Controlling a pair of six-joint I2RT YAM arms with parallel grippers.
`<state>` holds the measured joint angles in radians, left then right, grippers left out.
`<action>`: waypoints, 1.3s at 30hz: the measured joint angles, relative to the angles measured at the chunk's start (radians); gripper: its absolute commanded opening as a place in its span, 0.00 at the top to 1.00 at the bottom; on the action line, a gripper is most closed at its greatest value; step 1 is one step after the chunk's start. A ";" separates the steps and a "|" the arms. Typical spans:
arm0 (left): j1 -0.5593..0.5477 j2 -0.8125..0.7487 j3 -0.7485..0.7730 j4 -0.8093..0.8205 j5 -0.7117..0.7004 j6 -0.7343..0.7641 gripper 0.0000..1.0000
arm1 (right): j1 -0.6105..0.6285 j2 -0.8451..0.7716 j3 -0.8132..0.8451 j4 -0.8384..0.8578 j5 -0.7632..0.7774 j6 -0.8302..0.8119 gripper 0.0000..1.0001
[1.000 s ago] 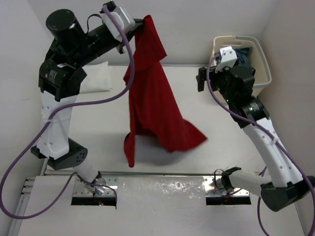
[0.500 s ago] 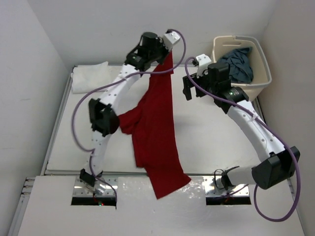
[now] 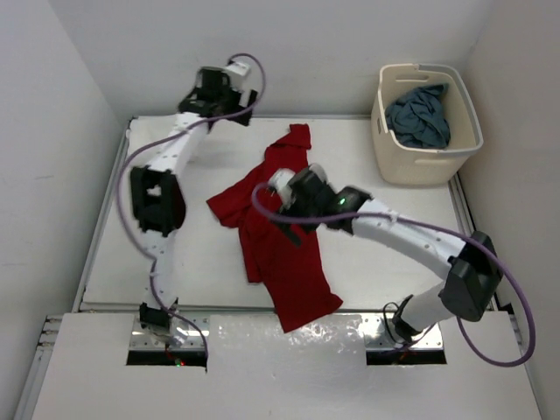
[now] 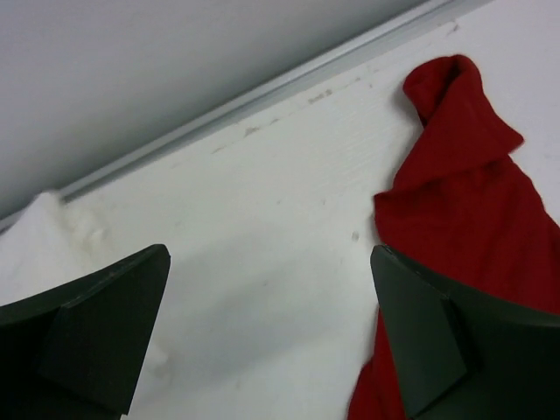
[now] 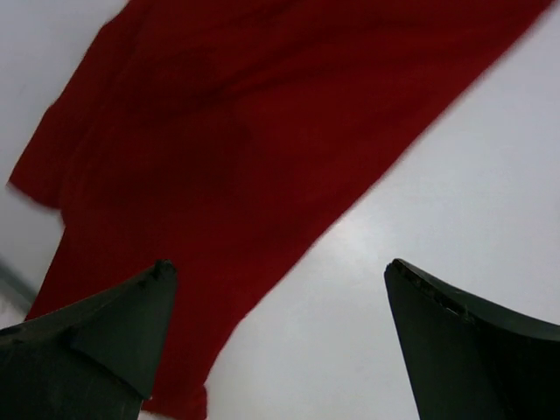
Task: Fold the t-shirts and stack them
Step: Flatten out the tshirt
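The red shirt (image 3: 293, 271) now lies on the table (image 3: 192, 254), in the middle. It is not flat. It is bunched and twisted, with one end up near the far edge and the other end hanging a little over the near edge.

A second ago the left claw (image 4: 267, 262) held this shirt high in the air. Now that claw is wide and holds nothing. It sits over bare table at the far left, and the tip of the shirt is just to its right. A white folded cloth (image 4: 31, 241), likely the white shirt, is on its left.

The right claw (image 5: 280, 271) was up by the basket (image 3: 389, 162) before. Now it is low over the middle of the red shirt, wide too, and holding nothing.

The blue shirt (image 3: 420, 114) is in the basket at the far right.

So the red shirt is down and ready, but I think it needs to be spread flat before any fold. Only the white shirt here looks folded, and none looks stacked.
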<state>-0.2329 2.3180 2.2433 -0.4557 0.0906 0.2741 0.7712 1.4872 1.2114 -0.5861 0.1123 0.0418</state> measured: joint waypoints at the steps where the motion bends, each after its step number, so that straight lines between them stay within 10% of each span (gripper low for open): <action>1: 0.023 -0.081 -0.071 -0.013 0.025 -0.005 0.00 | 0.069 0.000 -0.034 -0.003 0.014 -0.001 0.01; 12: 0.303 -0.977 -0.725 -0.124 0.104 0.049 0.00 | 0.512 0.044 -0.167 0.010 0.175 0.203 0.01; 24: 0.320 -0.943 -1.076 -0.208 0.106 0.051 0.01 | 0.637 0.264 -0.246 0.104 0.136 0.682 0.01; 32: 0.320 -1.080 -1.131 -0.200 0.145 0.096 0.01 | 0.599 0.231 -0.329 0.187 0.094 0.793 0.18; 39: 0.320 -1.076 -1.135 -0.201 0.159 0.116 0.01 | 0.502 0.208 -0.357 0.289 0.116 0.777 0.13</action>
<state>0.0872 1.2419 1.1084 -0.6563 0.2493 0.3897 1.2736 1.6951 0.8539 -0.2970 0.2287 0.8188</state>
